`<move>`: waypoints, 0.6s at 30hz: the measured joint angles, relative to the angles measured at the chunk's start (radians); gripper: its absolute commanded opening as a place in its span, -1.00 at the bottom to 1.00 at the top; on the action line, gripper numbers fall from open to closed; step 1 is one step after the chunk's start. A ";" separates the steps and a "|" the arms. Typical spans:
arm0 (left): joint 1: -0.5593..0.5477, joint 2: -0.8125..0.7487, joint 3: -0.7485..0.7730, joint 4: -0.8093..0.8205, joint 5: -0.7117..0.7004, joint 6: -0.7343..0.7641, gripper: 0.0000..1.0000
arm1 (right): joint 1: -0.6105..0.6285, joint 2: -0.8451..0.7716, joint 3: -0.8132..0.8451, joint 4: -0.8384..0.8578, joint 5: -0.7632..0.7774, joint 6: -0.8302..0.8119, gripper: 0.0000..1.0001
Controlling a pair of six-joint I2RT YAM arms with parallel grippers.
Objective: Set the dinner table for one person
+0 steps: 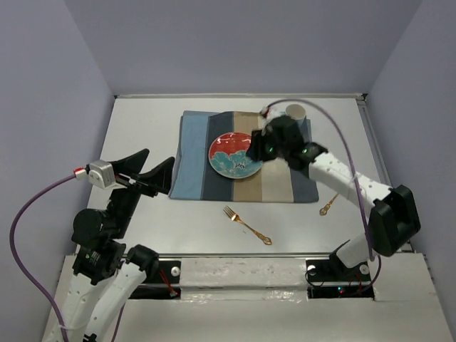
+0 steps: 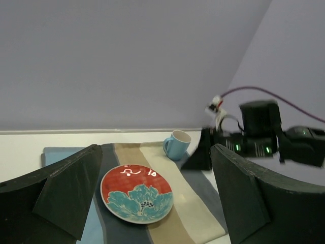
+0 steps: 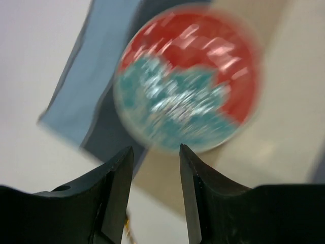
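You're hovering the right gripper [image 3: 155, 150] at the right rim of the plate [image 1: 229, 155], jaws parted, empty; the left gripper [image 1: 158, 162] is gaping wide, well left.

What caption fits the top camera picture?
The right gripper hovers by the flowered plate on the striped placemat; fork waits nearby.

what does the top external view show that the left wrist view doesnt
Only top external: a gold fork and a second gold utensil lying on the white table, just in front of the placemat.
Only left wrist: the mug from the side, showing its blue outside, and the left gripper close up, wide open.
Both: the red and teal plate on the striped placemat, the mug at its far corner, and the right arm reaching over the mat.
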 measured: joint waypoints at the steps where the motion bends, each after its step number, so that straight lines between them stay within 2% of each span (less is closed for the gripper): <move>1: 0.001 0.000 0.000 0.000 -0.001 0.000 0.98 | 0.098 -0.043 -0.089 0.018 -0.016 -0.001 -0.04; 5: 0.001 0.000 0.000 0.000 -0.002 0.000 0.98 | 0.378 -0.112 -0.327 0.033 -0.016 0.000 0.01; 8: 0.002 0.000 0.000 0.000 -0.017 0.000 0.98 | 0.478 -0.123 -0.412 0.003 0.017 0.008 0.01; 15: 0.012 0.000 0.000 -0.001 -0.029 0.000 0.98 | 0.571 -0.096 -0.449 -0.025 0.096 0.046 -0.07; 18: 0.012 0.000 0.000 -0.001 -0.029 0.000 0.98 | 0.602 -0.031 -0.443 -0.039 0.132 0.057 -0.23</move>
